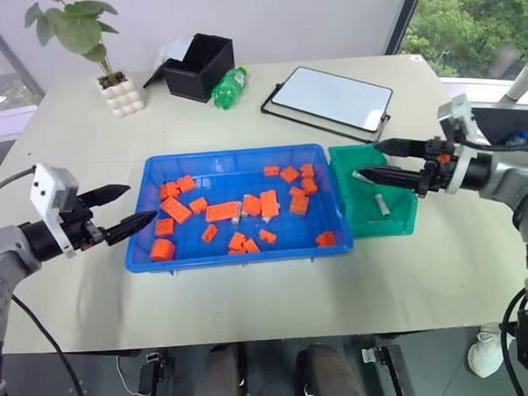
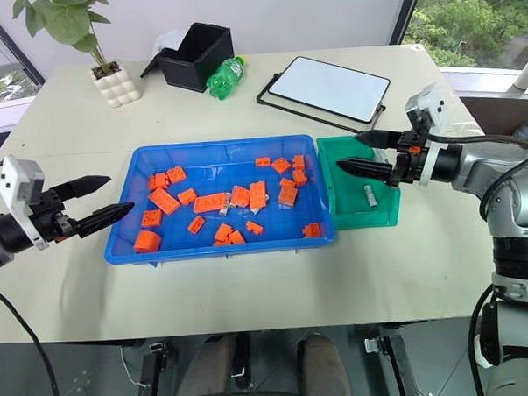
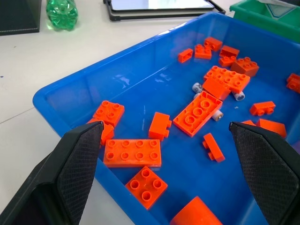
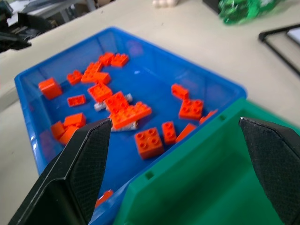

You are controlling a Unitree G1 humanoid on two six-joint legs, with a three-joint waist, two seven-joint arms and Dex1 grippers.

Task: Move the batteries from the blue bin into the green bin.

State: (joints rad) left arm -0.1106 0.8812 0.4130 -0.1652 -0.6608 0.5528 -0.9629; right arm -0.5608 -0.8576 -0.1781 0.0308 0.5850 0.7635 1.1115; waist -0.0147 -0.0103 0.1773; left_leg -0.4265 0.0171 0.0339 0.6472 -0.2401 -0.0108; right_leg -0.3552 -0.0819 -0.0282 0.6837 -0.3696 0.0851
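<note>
Right gripper (image 1: 372,161) spread above green bin (image 1: 403,220), two batteries (image 1: 381,203) inside, left gripper (image 1: 136,207) spread beside blue bin (image 1: 240,256)

Both arms wear silver-grey metal shells near the wrist, each carrying a white boxy camera block. Beside the blue bin (image 1: 240,252), the left gripper (image 1: 124,210) has two slim black fingers tapering to points; close up, the pads (image 3: 79,159) show fine cross-hatched texture. The right gripper (image 1: 368,161), over the green bin (image 1: 403,220), matches it, with small orange fittings at the finger roots. Black cables trail from both forearms
</note>
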